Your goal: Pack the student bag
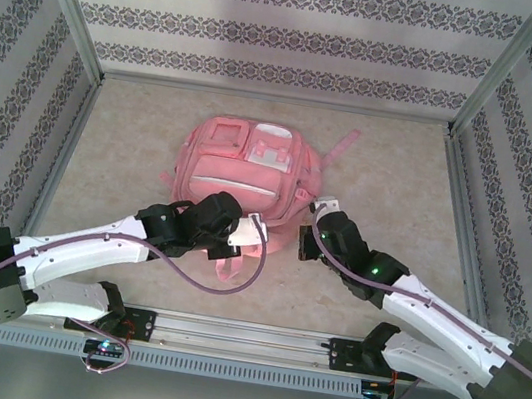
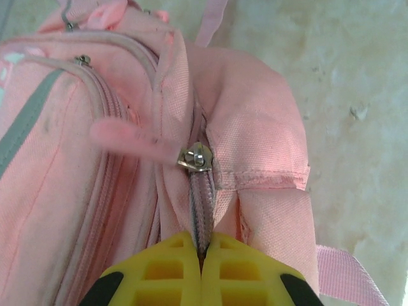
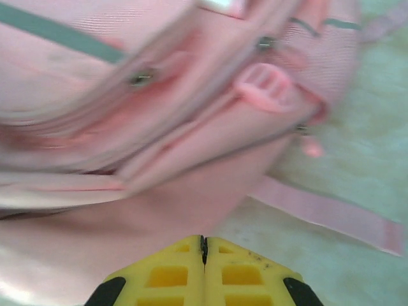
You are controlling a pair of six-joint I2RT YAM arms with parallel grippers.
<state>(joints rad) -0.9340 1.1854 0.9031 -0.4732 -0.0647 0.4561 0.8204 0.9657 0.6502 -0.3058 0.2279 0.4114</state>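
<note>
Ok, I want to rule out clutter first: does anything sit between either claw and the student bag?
Nothing visible does. The left claw, shut, is right at the zipper seam of the student bag; the right claw, also shut, has the bag's fabric directly ahead.

The pink student bag [image 1: 240, 170] is matt woven cloth; its silver zipper slider [image 2: 195, 157] is shiny metal; the pale mottled counter [image 1: 402, 171] looks smooth.
</note>
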